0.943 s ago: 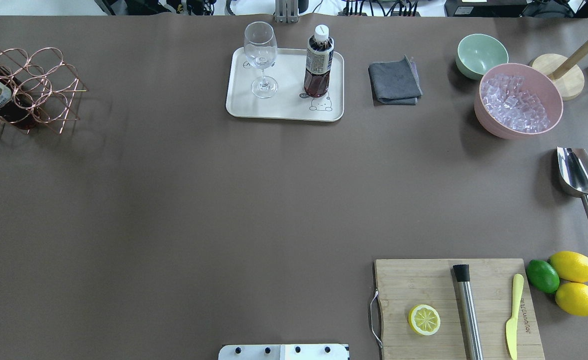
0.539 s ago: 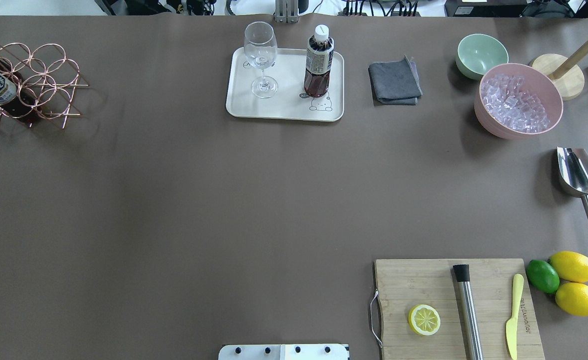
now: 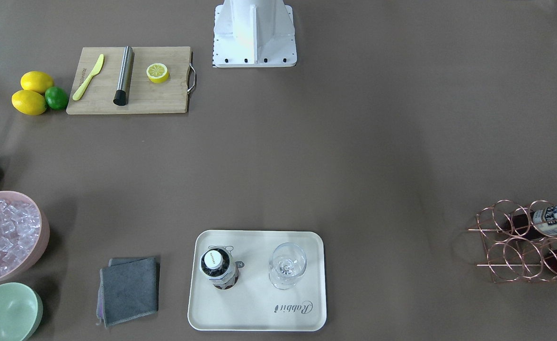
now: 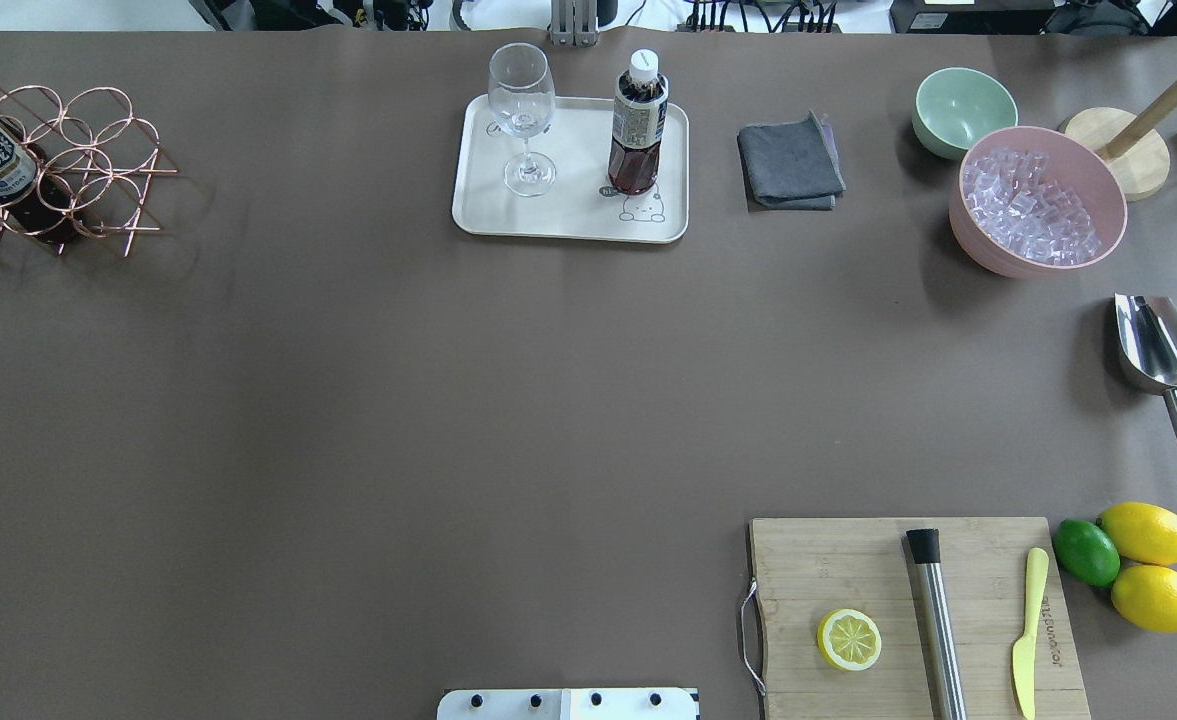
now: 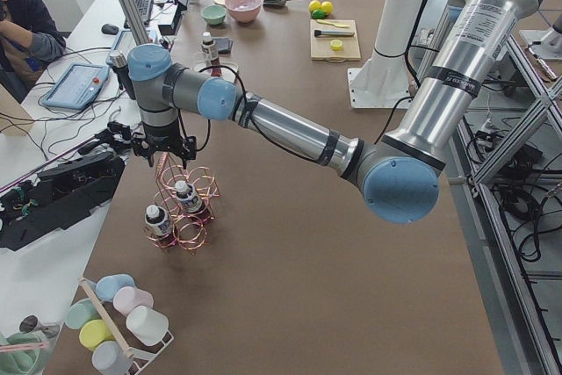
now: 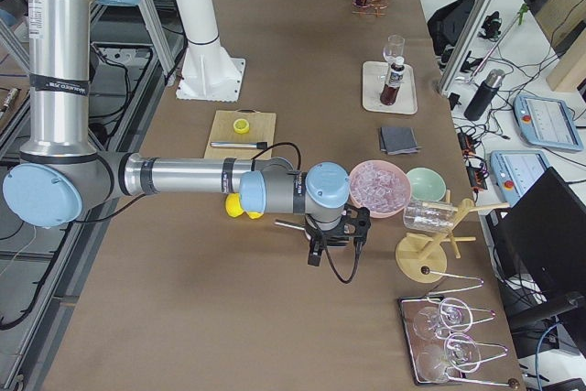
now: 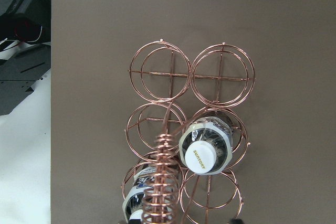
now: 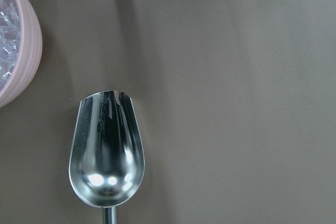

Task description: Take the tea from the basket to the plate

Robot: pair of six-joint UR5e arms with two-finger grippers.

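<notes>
Honestly the left gripper [image 5: 164,157], hung over the basket [image 7: 191,74] handle, is loose, not clamped. One tea [image 7: 206,150] is stood in a middle ring, beside the coil; it's best gripped below the cap, lifted straight, wires kept clear.

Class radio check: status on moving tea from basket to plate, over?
Left gripper at the basket handle, right gripper over the scoop; jaws open on both. One tea upright on plate, two more in basket. Wine glass shares the plate.
</notes>
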